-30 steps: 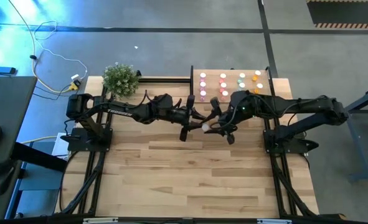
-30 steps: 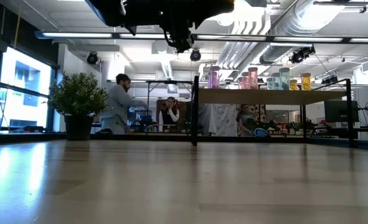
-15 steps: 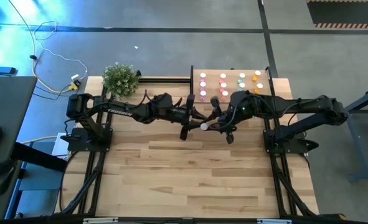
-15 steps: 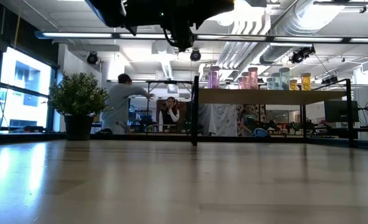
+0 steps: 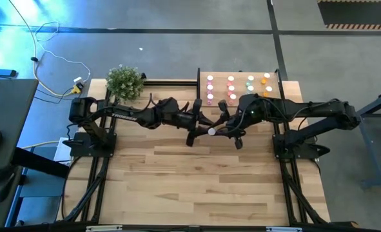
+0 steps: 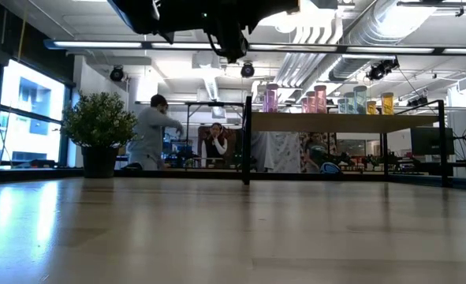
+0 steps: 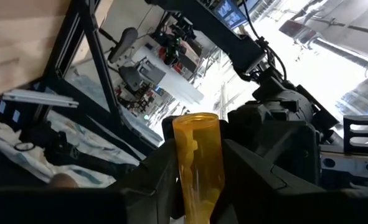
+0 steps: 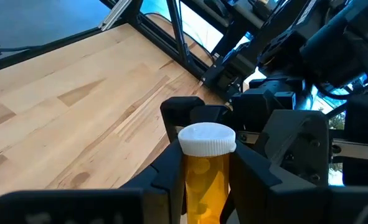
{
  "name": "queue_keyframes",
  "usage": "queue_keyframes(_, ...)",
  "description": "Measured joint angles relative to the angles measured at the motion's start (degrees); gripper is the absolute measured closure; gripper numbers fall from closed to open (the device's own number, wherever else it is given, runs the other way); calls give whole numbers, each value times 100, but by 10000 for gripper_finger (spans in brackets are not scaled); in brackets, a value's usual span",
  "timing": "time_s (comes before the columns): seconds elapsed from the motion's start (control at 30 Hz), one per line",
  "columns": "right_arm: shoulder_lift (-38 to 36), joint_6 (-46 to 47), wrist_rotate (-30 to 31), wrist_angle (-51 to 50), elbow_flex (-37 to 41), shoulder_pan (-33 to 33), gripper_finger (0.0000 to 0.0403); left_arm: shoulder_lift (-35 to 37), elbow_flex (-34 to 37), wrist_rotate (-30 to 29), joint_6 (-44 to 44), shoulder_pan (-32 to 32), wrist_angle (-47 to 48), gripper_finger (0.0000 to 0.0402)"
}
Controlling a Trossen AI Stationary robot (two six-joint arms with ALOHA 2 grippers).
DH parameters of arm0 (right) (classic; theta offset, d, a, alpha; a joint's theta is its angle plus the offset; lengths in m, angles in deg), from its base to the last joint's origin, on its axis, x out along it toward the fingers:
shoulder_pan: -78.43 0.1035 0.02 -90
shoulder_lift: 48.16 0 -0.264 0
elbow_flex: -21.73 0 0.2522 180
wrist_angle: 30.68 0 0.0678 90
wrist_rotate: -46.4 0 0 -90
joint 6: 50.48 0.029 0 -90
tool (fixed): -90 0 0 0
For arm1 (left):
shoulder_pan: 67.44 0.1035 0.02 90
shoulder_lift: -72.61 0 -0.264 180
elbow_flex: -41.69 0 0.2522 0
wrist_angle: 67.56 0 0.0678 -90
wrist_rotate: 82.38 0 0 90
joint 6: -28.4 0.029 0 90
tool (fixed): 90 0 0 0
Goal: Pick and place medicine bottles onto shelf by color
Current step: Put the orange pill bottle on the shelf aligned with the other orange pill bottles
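Note:
An orange medicine bottle with a white cap [image 5: 212, 131] hangs in the air over the middle of the table, between my two grippers. My left gripper [image 5: 202, 126] comes from the table's left and my right gripper [image 5: 224, 130] from the right; both are shut on the bottle. The left wrist view shows the bottle's orange body [image 7: 198, 158], the right wrist view its capped end [image 8: 207, 140]. The light-wood shelf [image 5: 271, 96] at the far side carries several pink, green and orange bottles [image 5: 231, 87], standing upright. My left gripper pinches the orange body [image 7: 193, 186] between its two fingers [image 7: 162, 171], one on each side. The uncapped end sticks out past the fingertips. The bottle is lifted clear of the table. My right gripper pinches the orange body just below the white cap [image 8: 205, 180] between its two fingers [image 8: 171, 171], one on each side. The capped end sticks out past the fingertips, pointing up. The bottle is clear of the table.
A potted plant [image 5: 124, 82] stands at the far left corner. The shelf is raised on a black frame [image 6: 247, 142] above the tabletop. The plank tabletop [image 5: 196, 180] stretches toward the near edge. People stand in the room behind the table [image 6: 150, 134].

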Motion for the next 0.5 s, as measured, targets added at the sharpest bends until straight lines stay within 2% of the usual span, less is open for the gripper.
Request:
queue_keyframes(0.2, -11, 168, 8, 31, -4, 2, 311, -7, 9, -13, -179, -19, -176, 293)
queue_keyframes(0.5, -9, 306, 26, 11, -3, 2, 311, -7, 9, 11, -81, -23, -189, 285)
